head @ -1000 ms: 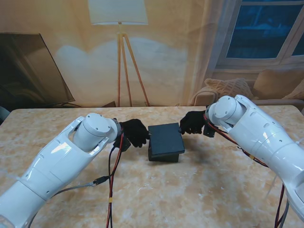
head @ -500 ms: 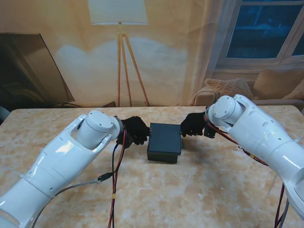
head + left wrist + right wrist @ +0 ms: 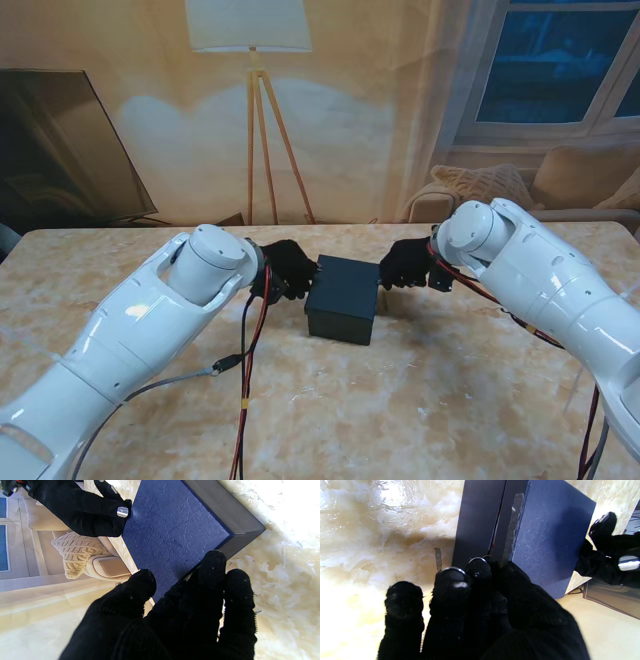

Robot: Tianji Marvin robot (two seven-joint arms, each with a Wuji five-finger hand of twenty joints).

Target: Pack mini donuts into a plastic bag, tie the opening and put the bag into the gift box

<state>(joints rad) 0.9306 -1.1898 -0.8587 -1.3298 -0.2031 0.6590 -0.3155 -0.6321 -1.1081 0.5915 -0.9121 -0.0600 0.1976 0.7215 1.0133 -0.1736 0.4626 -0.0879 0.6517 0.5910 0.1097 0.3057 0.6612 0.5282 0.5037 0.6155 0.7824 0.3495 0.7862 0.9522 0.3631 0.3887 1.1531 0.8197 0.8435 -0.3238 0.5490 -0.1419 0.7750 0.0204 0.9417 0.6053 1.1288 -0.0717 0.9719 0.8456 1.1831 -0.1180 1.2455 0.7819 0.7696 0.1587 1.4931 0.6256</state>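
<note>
Desk (image 3: pixel 420 400): pale marbled top, running across the whole stand view; it carries the box and both arms reach over it.
Left arm (image 3: pixel 130 340): white casing, coming from the near left corner toward the middle, with red and black cables (image 3: pixel 245 350) hanging beside it.
Right arm (image 3: pixel 545 280): white casing, coming from the near right toward the middle.
Gift box (image 3: pixel 342 298): dark blue, lid on, at the middle of the desk between the two hands, turned slightly askew; in the right wrist view a narrow seam shows between lid and base on its side wall.
Left hand (image 3: pixel 285 270): black-gloved, at the box's left edge; in the left wrist view its fingertips (image 3: pixel 212 562) touch the lid's edge and corner, fingers close together, laid against the box and not wrapped round it.
Right hand (image 3: pixel 405 262): black-gloved, at the box's far right corner; in the right wrist view its fingers (image 3: pixel 477 567) are bunched together, tips pressed against the side wall at the seam.
Donuts and plastic bag: cannot be made out in any view.
</note>
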